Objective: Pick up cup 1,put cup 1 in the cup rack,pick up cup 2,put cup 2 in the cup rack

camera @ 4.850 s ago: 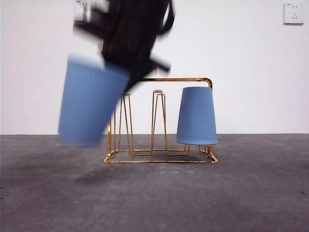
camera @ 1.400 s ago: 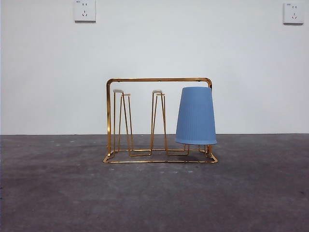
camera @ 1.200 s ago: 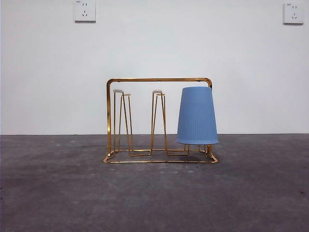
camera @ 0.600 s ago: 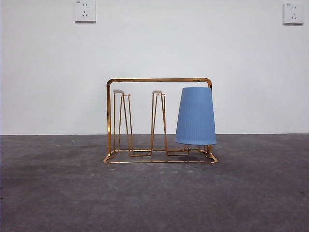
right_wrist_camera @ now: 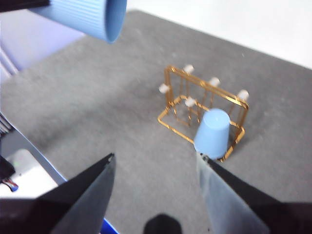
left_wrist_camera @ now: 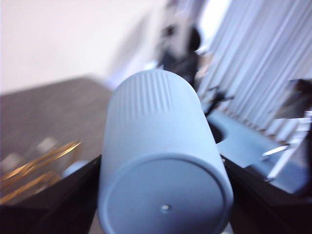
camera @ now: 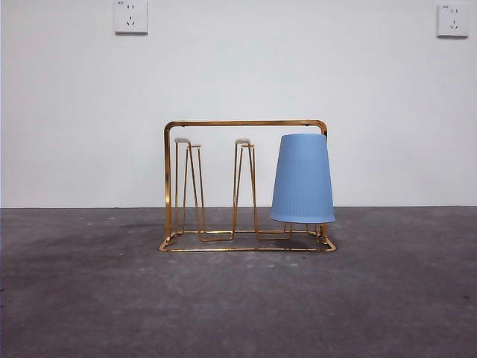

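Front view: the gold rack [camera: 246, 186] stands on the grey surface [camera: 238, 306]. 1 blue cup [camera: 302, 179] sits upside down on its right end, and the other prongs are bare. 2 sockets [camera: 130, 16] are on the white wall. No arm shows here.

Left wrist view: the left end effector [left_wrist_camera: 163, 195] is closed on a second cup [left_wrist_camera: 163, 170], base toward the camera, with part of the rack blurred beside it.

Right wrist view: the right end effector [right_wrist_camera: 156, 168] is about half open and holds nothing, high above the surface. Below it is the rack with its cup, and the held cup shows at a corner, well apart from the rack.
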